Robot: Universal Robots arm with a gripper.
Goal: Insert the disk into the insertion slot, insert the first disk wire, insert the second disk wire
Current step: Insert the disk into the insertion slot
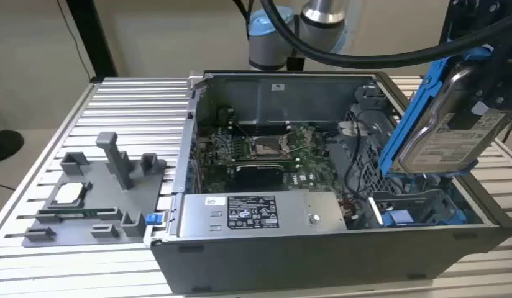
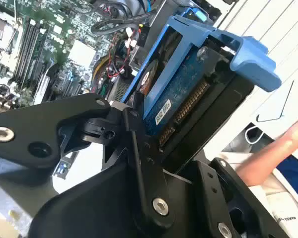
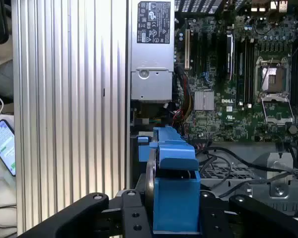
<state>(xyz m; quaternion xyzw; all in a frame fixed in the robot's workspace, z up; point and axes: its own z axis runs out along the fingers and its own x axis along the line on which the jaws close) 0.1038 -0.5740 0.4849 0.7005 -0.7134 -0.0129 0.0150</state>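
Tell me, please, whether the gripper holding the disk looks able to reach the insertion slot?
Probably yes: the gripper holds the disk tilted above the insertion slot, which looks open from above.

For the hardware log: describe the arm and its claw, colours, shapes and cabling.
The arm is a silver-grey tube with a pale blue joint cap; thick black cables loop beside it. The claw is matte black, built of flat, round-ended link bars joined with silver screws.
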